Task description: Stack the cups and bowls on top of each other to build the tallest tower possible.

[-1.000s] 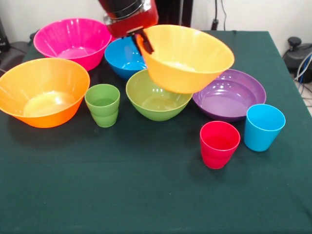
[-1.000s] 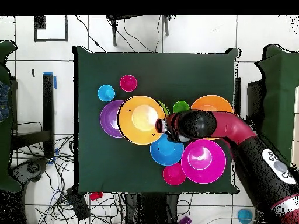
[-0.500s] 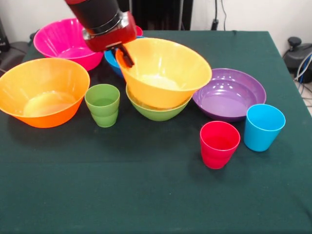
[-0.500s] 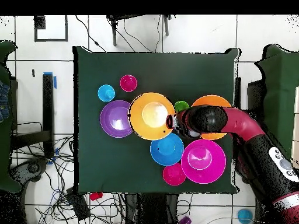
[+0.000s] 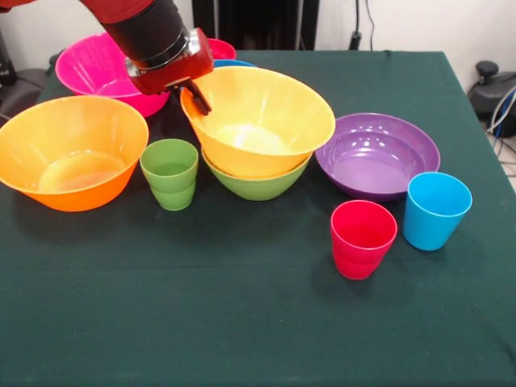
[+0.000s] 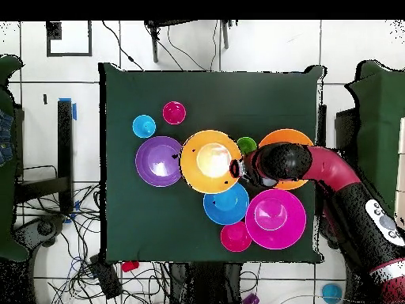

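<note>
The tower is a large orange bowl (image 5: 258,121) (image 6: 210,161) resting tilted inside the green bowl (image 5: 258,187), whose rim shows just below it. My gripper (image 5: 196,97) (image 6: 235,168) is at the orange bowl's left rim in the front view, shut on that rim. A second orange bowl (image 5: 68,153) (image 6: 286,139) stands at the left with the green cup (image 5: 170,173) (image 6: 246,145) beside it. The purple bowl (image 5: 379,153) (image 6: 158,161) lies right of the tower. The red cup (image 5: 363,238) (image 6: 174,112) and light blue cup (image 5: 435,210) (image 6: 144,126) stand in front of it.
Behind the tower are the pink bowl (image 5: 105,68) (image 6: 275,218), a sliver of the blue bowl (image 5: 234,63) (image 6: 227,204) and the small red bowl (image 5: 218,48) (image 6: 235,237). My arm (image 6: 316,170) covers part of the second orange bowl in the overhead view.
The gripper carried the tilted orange bowl left and down over the green bowl. The bowl is still tilted and now sits in the green one.
</note>
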